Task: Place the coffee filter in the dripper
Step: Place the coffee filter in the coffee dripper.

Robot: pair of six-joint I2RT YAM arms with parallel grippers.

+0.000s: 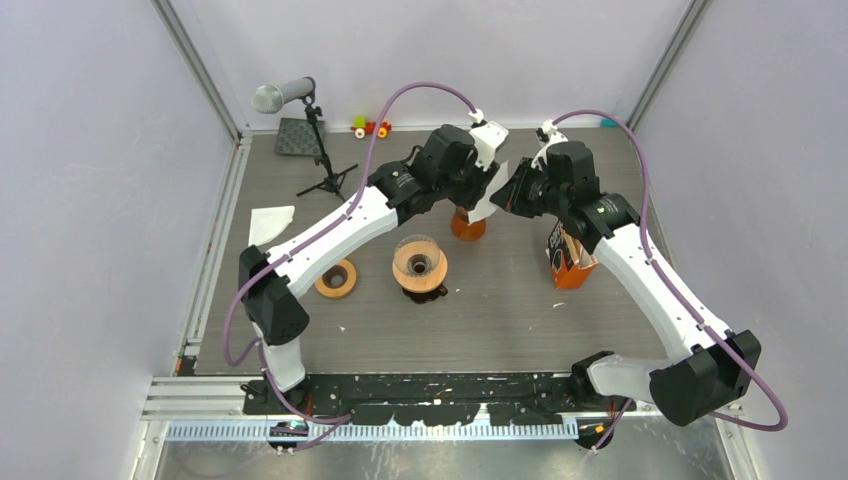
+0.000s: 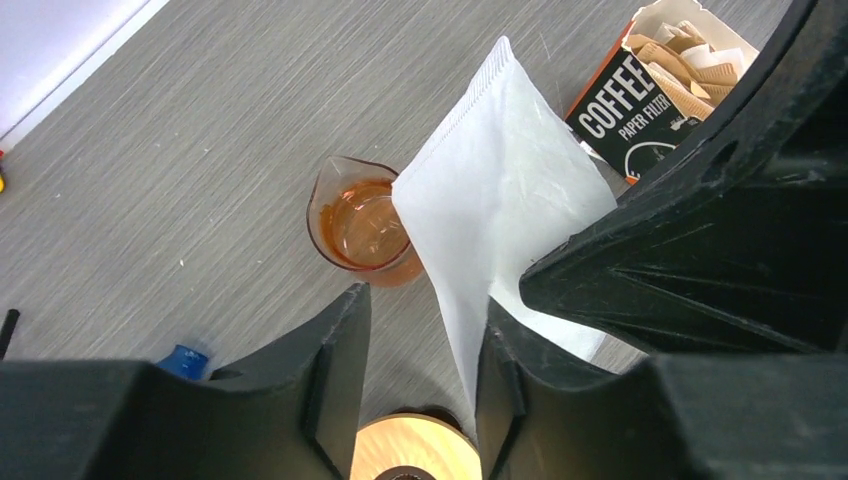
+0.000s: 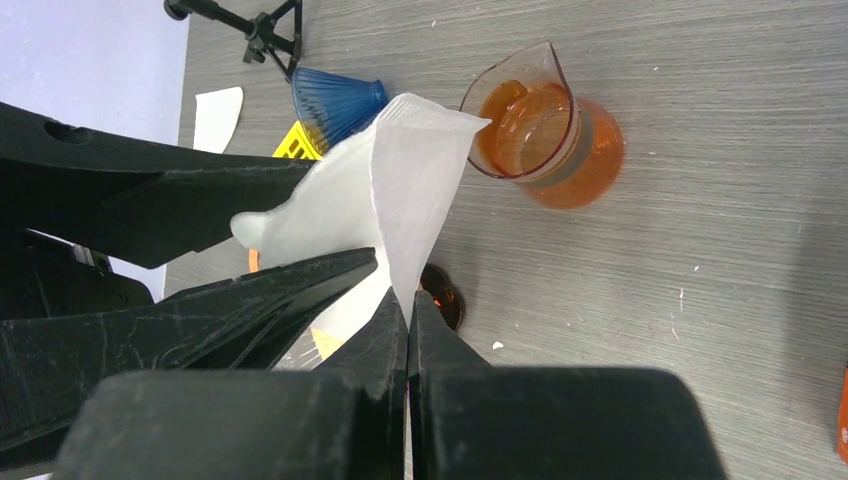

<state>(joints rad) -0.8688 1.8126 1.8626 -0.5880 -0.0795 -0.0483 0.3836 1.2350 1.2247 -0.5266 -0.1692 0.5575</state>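
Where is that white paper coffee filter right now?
In the top view, the white paper coffee filter is held by the right pincer over the far middle of the table, beside the orange glass jug.

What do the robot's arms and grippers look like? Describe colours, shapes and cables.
The left arm and right arm both have white, boxy links joined by bulky black joints. A purple cable loops loosely along each. The left gripper and right gripper are matte black, each with two angular, tapering fingers.
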